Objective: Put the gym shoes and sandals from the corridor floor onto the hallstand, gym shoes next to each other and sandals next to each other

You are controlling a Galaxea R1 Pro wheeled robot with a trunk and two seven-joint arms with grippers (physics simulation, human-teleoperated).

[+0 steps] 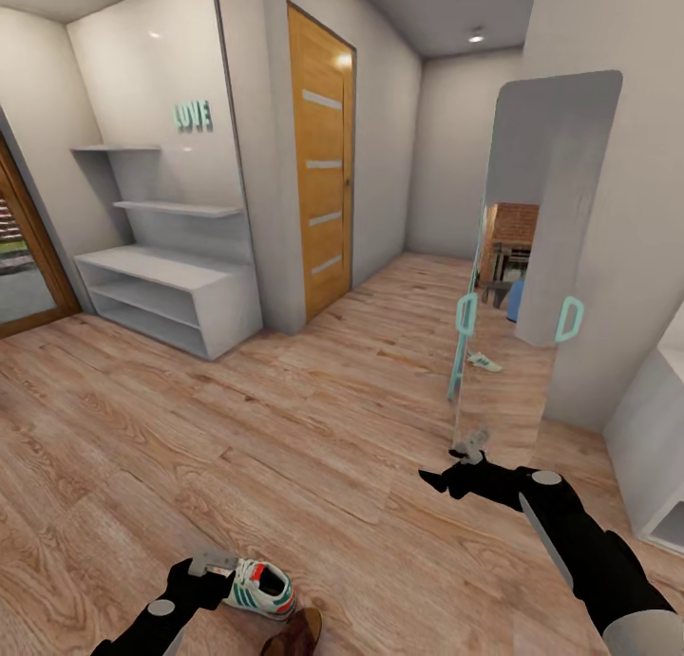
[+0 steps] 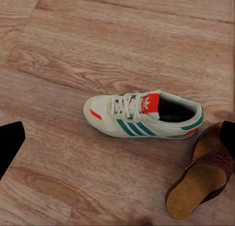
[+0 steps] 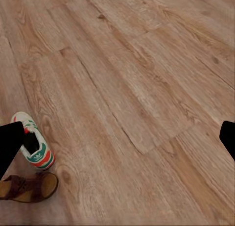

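With its fingers spread and empty above the cream-white, teal-striped gym shoe (image 2: 144, 118), the left gripper (image 2: 117, 147) should descend straight, avoiding the adjacent brown leather sandal (image 2: 203, 179)

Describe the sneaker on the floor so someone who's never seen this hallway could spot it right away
Look at the wood floor nearest the robot, just past the left claw. The sneaker lies there on its sole, beside a sandal. It is cream-white with teal stripes, white laces and a red-orange tongue; the sandal is flat and brown.

Bright even sim light, ceiling spot (image 1: 476, 35), soft shadows, slight blur.
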